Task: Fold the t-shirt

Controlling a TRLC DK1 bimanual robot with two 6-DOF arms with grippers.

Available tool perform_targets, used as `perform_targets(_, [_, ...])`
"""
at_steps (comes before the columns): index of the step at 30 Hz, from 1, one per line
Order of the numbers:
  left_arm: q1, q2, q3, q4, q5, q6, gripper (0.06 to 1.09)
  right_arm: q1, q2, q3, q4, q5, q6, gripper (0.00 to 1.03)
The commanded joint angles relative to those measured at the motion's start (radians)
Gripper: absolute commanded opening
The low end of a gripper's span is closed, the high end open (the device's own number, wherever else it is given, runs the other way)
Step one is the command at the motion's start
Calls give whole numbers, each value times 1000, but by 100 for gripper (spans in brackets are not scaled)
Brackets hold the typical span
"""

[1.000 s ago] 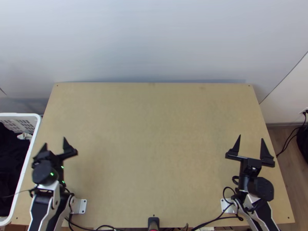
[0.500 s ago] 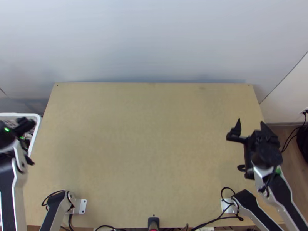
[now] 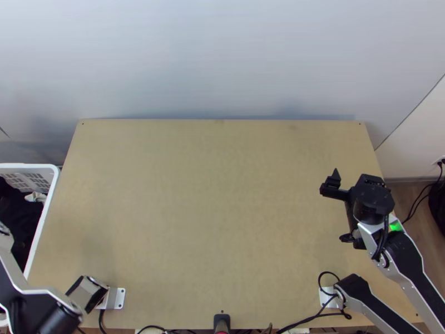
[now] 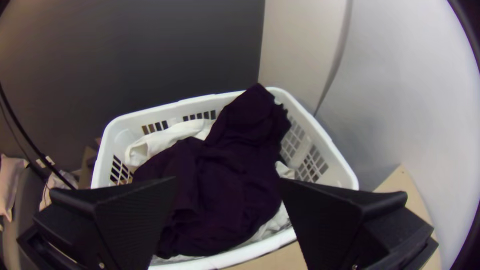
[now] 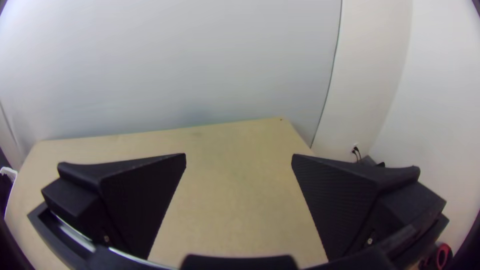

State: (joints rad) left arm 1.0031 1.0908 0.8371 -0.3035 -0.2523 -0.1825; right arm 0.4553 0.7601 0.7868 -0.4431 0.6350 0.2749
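– Left pincer [image 4: 227, 179] moved?
– Yes, off the counter [image 3: 211, 222] beside the basket [image 3: 47, 208]; it's spread, facing the dark cloth [image 4: 230, 185] inside.
– Right pincer [image 3: 354, 174]?
– Shifted too, also spread, well apart from the basket.

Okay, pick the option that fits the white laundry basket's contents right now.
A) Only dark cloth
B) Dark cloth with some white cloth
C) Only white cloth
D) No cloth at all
B: in the white laundry basket, dark cloth lies bunched, with white cloth showing around its edges.
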Motion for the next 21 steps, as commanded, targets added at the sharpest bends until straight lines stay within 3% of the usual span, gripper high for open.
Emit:
perform_targets(1, [178, 175, -76, 115, 15, 11, 103, -10, 7, -27, -16, -4, 18, 98])
perform_targets(16, [255, 426, -29, 219, 4, 15, 103, -12, -18, -63, -20, -3, 14, 98])
perform_targets(21, [256, 474, -30, 221, 2, 21, 82, -12, -18, -66, -22, -3, 14, 98])
